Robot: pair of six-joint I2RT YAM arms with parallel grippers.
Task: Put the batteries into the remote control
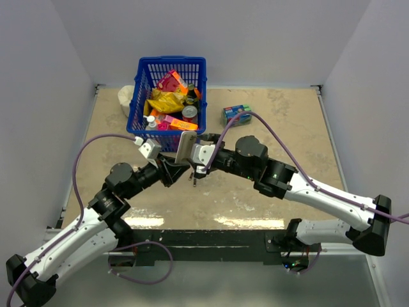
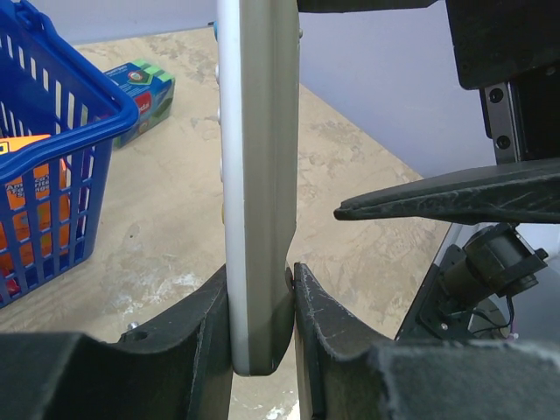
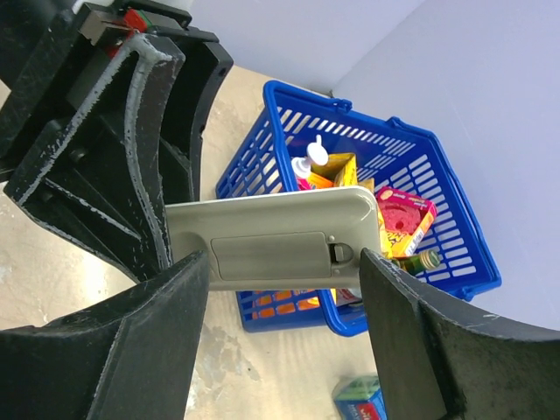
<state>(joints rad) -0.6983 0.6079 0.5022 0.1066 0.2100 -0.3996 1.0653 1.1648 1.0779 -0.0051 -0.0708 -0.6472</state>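
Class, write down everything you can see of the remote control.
The remote control is a slim grey plastic-looking bar with rounded corners. Its plain back has a battery cover, shut, with a small catch. The left claw pinches one end, holding it off the table near the blue basket. The open right claw faces its back without gripping it.

Beige table [image 1: 287,128]: blue basket [image 1: 171,61], blue-green box [image 1: 236,115], white lump [image 1: 126,99].

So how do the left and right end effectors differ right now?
The left end effector is shut on one end of the remote control; the right end effector is open. The left carries the remote; the right holds nothing, its fingers flanking the battery cover. Both meet near the blue basket.
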